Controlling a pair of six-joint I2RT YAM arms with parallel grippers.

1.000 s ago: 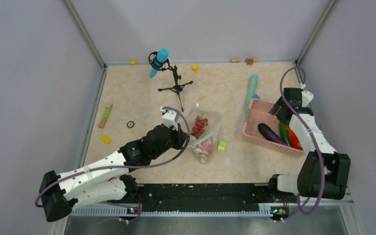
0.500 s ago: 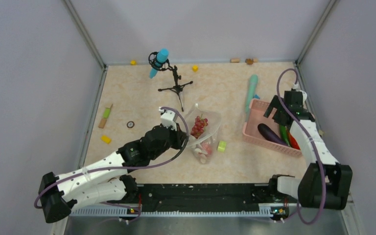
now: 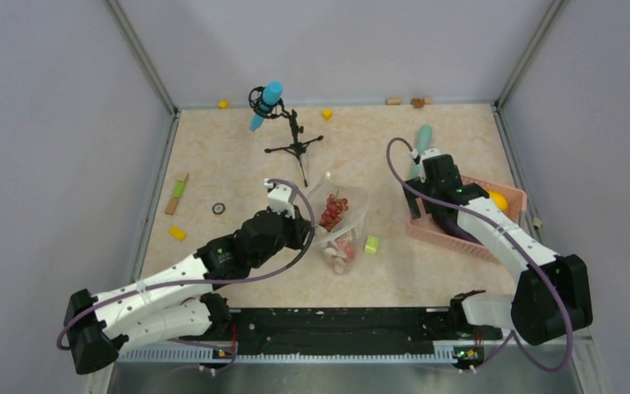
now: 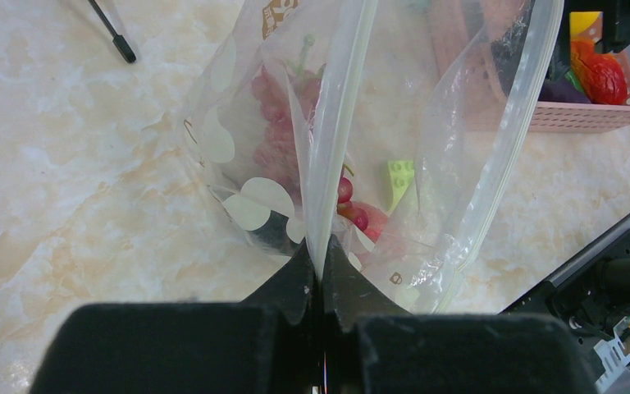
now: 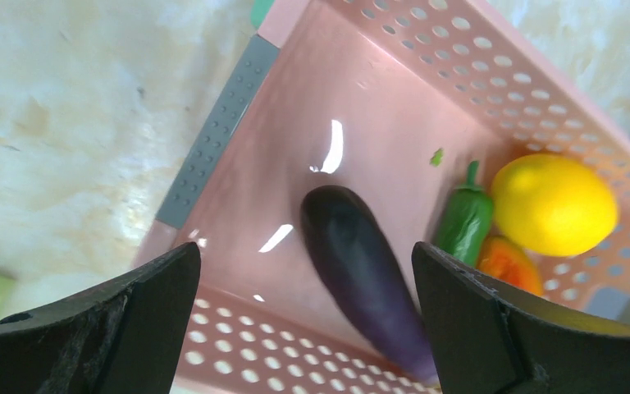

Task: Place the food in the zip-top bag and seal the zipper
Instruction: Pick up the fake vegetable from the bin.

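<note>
1. While the left gripper sits low over the table, its jaws are pressed together, clamped on one lip of the bag right at the zipper.
2. That lip runs straight away from the fingertips in the left wrist view, and the other lip bows out to the right, so the mouth gapes wide.
3. Inside the bag are grapes toward the far end and pale pink and red pieces nearer the arms, too blurred through the plastic to name.
4. The bag lies mid-table between the two arms, with a lime block just beside its right edge, outside it.
5. Over to the right gripper: jaws spread wide, holding nothing, hanging above the pink basket.
6. Directly under the gap lies an eggplant, flat on the basket floor.
7. To its right in the wrist view, a green pepper, a lemon and an orange piece are bunched close together.
8. The basket sits on the table's right side, apart from the bag, with the block between them.
9. A mic stand stands behind the bag.
</note>
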